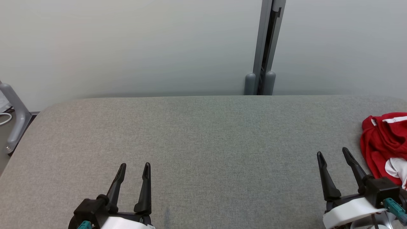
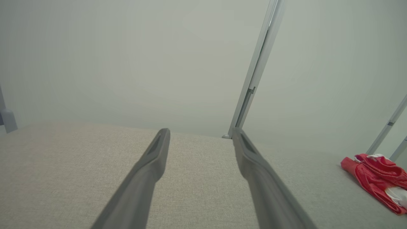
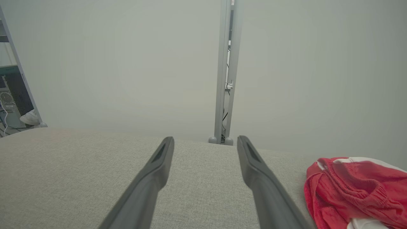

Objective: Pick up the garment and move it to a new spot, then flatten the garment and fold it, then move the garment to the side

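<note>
The garment (image 1: 383,144) is red with white parts and lies crumpled at the right edge of the grey fabric table (image 1: 203,136). It appears again at the far right as the garment (image 2: 378,178) in the left wrist view and as the garment (image 3: 353,194) in the right wrist view. My right gripper (image 1: 333,154) stands open just left of it, not touching, with nothing between its fingers. My left gripper (image 1: 135,166) is open over the table's front left, far from the cloth. Both grippers, the left gripper (image 2: 200,132) and the right gripper (image 3: 206,140), point toward the back wall.
A pale wall with a grey vertical post (image 1: 265,47) runs behind the table's far edge. A grey frame leg (image 1: 16,114) stands off the left end. The wide middle of the table lies between my two grippers.
</note>
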You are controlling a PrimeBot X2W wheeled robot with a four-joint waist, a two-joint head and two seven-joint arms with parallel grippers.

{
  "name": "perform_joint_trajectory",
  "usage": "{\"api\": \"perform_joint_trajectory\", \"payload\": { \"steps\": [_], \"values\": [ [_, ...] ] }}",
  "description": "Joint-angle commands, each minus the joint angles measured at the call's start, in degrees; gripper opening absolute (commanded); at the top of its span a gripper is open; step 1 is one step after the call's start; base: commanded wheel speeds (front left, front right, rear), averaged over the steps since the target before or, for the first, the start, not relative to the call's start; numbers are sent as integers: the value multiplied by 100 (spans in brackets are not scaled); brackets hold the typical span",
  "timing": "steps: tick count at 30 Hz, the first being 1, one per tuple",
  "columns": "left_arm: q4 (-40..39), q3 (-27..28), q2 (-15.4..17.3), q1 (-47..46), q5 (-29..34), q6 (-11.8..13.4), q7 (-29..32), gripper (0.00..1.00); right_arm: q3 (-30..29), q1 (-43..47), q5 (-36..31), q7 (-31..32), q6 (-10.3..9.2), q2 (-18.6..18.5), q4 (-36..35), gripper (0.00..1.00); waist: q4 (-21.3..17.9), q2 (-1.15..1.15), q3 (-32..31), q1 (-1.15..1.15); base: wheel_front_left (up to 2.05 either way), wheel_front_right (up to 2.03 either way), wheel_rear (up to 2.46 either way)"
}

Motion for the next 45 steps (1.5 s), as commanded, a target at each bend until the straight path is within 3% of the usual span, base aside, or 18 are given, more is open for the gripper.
{"api": "perform_joint_trajectory", "payload": {
  "steps": [1, 12, 21, 43, 44, 45],
  "values": [
    [2, 16, 20, -35, -26, 4, -5, 100, -26, 58, 11, -26, -2, -13, -20, 100, -3, 0, 4, 0, 0, 0, 0],
    [-27, 24, 20, -93, -14, -19, -5, 100, -121, 75, 35, -26, -2, -15, -69, 100, -15, 0, 27, 0, 0, 0, 0],
    [-26, 108, 20, -52, -321, -265, -5, 100, -73, 81, 12, -26, -2, -1, -175, 100, 13, 0, 53, 0, 0, 0, 0],
    [96, 193, 21, 10, -824, -269, -5, 100, 144, 53, 153, -26, -2, -97, -206, 100, 95, 0, 37, 0, 0, 0, 0],
    [112, 157, -1, 12, -815, -258, 0, 0, 170, 11, 134, 1, 0, -47, -169, 0, 94, 0, 37, 0, 0, 0, 0],
    [150, 150, -4, 33, -824, -258, 4, 0, 177, 22, 143, 6, 0, -28, -130, 0, 94, 0, 37, 0, 0, 0, 0]
  ]
}}
